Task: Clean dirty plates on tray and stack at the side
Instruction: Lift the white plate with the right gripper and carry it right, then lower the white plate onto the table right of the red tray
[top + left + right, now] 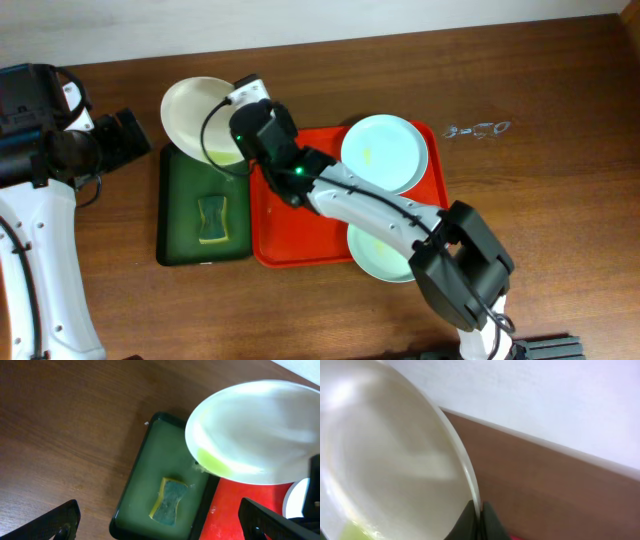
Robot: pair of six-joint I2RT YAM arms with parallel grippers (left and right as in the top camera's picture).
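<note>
Brown wood-grain table [560, 200] runs up to a pale wall at the far side and carries two trays side by side: the red tray [290, 235] and, touching its left rim, a narrower dark green tray [185, 200] with a yellow-and-green sponge [211, 221] lying in it. The right gripper [479, 520] is closed tight on the rim of the white plate [195, 110], its two fingers pinching the edge. The plate is held tilted in the air over the far end of the green tray, and a yellow-green smear sits along its lower inner edge. Two mint-blue plates remain on the red tray. One mint plate [385, 152] lies in the far right corner with a faint yellowish mark. The other plate [375, 255] sits at the near right edge, partly hidden under the right arm. The left gripper [159, 510] hangs off to the left with its jaws spread wide, holding nothing, its camera looking down on the sponge and the white plate.
</note>
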